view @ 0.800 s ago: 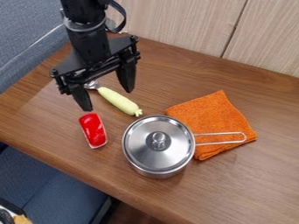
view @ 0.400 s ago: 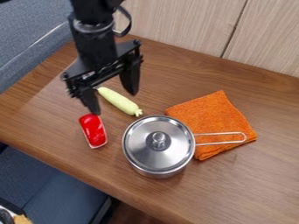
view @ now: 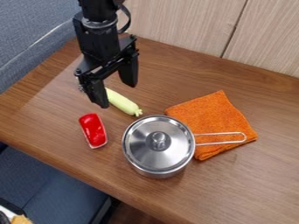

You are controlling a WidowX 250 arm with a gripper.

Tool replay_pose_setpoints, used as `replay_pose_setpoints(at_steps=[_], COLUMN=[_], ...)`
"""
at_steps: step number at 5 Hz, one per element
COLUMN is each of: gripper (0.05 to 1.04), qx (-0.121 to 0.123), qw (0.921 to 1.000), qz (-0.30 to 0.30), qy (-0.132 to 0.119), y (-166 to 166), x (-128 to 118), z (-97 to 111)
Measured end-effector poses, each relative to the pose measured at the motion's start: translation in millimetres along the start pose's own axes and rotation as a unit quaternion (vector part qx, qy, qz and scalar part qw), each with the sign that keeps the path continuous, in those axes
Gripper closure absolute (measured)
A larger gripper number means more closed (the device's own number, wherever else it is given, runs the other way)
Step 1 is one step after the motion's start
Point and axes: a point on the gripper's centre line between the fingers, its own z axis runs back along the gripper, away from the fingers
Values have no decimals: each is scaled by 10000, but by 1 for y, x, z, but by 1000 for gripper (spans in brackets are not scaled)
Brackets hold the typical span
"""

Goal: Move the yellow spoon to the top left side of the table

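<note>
camera view: the spread jaws have shifted right, hanging over the yellow spoon (view: 123, 103).

The brown wood table (view: 257, 179) is backed by a wall (view: 175, 26) of pale, grained wood, which is split by a dark seam (view: 235, 26). At upper left, blue-grey padding (view: 29, 24) is crossed by a lighter line; at lower left, a blue seat (view: 52, 188) is seen beside the table, which is softly lit

from above — slanting down onto the table (view: 251, 183), seemingly near
</note>
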Motion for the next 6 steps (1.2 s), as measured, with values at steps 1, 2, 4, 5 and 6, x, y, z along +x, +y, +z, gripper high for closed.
replay_pose_setpoints(at_steps=[1,2,4,5,6], gripper=[83,83,83,119,396], qx=[-6,-15,156,466,517], qw=[9995,9984,9979,9973,9957], qz=[201,373,375,-36,-248], qy=[-229,-424,-506,-560,-731], y=[-11,-21,-38,-34,-37], x=[15,31,45,48,45], z=[-20,-33,-58,-72,-74])
